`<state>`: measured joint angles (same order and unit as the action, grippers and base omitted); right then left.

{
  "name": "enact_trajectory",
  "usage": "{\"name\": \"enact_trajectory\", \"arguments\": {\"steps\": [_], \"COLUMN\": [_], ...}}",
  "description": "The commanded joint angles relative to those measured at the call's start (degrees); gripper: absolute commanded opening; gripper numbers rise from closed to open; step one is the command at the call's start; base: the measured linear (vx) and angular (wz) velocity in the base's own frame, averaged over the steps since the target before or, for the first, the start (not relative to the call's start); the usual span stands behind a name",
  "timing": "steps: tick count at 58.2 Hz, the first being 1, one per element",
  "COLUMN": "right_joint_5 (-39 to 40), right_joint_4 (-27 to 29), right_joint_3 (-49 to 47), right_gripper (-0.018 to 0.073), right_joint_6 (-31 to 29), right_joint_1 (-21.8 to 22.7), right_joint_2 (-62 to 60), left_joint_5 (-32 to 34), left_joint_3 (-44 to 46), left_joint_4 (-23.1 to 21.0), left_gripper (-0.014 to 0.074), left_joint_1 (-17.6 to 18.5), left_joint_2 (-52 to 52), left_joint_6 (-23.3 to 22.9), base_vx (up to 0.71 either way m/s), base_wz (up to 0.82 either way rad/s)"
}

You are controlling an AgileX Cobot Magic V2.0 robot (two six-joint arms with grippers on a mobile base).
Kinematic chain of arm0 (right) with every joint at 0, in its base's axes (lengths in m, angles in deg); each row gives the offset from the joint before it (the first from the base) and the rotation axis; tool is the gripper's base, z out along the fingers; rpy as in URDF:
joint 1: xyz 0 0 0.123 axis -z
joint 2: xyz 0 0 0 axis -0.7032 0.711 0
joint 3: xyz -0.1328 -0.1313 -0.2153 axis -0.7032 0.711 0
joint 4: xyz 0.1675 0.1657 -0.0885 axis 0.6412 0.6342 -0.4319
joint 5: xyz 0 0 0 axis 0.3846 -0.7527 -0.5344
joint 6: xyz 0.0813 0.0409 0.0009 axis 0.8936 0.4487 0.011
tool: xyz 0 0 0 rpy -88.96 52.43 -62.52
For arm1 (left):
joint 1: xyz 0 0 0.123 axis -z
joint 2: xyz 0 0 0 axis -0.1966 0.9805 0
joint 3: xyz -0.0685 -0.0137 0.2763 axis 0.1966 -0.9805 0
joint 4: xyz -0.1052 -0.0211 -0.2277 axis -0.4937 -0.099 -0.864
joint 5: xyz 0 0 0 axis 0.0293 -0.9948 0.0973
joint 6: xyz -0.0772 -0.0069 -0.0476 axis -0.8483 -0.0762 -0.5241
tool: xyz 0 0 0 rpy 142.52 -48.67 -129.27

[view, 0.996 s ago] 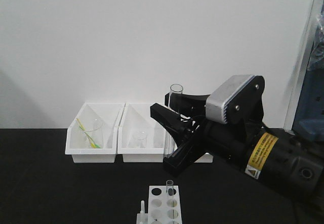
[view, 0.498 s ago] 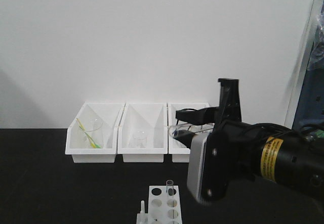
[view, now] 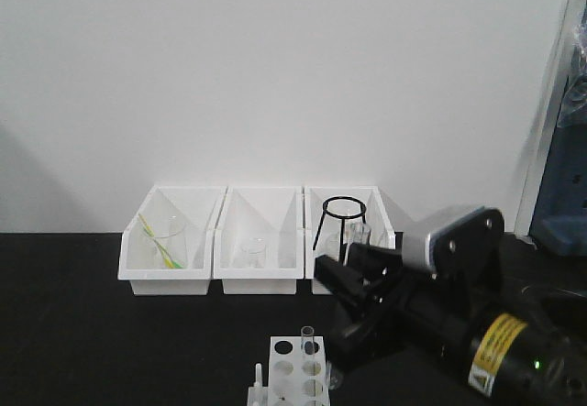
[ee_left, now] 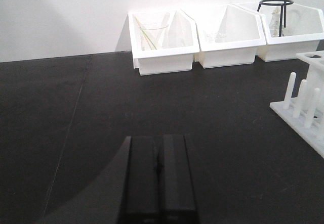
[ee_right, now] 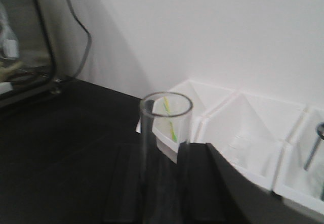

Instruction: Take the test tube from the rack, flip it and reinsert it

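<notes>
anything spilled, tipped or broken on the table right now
Nothing stands out. The rack sits level with one tube upright in it, the right gripper holds a second tube intact, and the three bins stand in a row.

The table [ee_left: 101,107] lies open ahead of the left gripper [ee_left: 159,153], whose jaws are pressed together, all the way back to the bins [ee_left: 162,64]. The three bins stand side by side against the wall and close off the far edge. A black ring stand [view: 343,213] rises out of the rightmost one. The rack [view: 298,356] stands at the near middle, with pegs [ee_left: 299,96] along its left side and a racked tube [view: 307,339] upright in a back hole. A bare strip of table runs between rack and bins. The right gripper [view: 344,273] and its arm crowd the rack's right side and reach over that strip, clamping the held tube [ee_right: 164,148].
</notes>
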<state>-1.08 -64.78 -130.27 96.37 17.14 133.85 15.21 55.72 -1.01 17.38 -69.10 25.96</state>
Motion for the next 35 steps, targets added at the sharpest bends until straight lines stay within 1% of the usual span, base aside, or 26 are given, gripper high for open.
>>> {"name": "enact_trajectory", "arguments": {"steps": [1,4,6,16,25,35], "right_joint_5": [17.21,22.25,24.56,28.57,28.47,26.69], "right_joint_4": [1.51,1.44,1.44,-0.25,-1.14,-6.97], "right_joint_3": [2.82,4.91,5.76,5.87,3.75,-1.41], "right_gripper": [-0.0007,-0.0007,-0.0007,-0.0007,-0.0007,-0.0007], "right_joint_6": [-6.20,-8.32,-8.73,-8.94,-9.52,-9.03], "right_joint_1": [0.13,0.13,0.13,0.13,0.13,0.13], "right_joint_2": [0.17,1.80,2.89,8.04,11.40,14.10], "left_joint_5": [4.54,4.54,4.54,4.54,4.54,4.54], "left_joint_3": [0.23,0.23,0.23,0.23,0.23,0.23], "left_joint_4": [-0.22,-0.22,-0.22,-0.22,-0.22,-0.22], "left_gripper": [-0.0006,-0.0006,-0.0006,-0.0006,-0.0006,-0.0006], "left_joint_1": [0.01,0.01,0.01,0.01,0.01,0.01], "left_joint_2": [-0.46,-0.46,-0.46,-0.46,-0.46,-0.46], "left_joint_6": [-0.50,-0.50,-0.50,-0.50,-0.50,-0.50], "base_vx": [0.00,0.00,0.00,0.00,0.00,0.00], "base_wz": [0.00,0.00,0.00,0.00,0.00,0.00]}}
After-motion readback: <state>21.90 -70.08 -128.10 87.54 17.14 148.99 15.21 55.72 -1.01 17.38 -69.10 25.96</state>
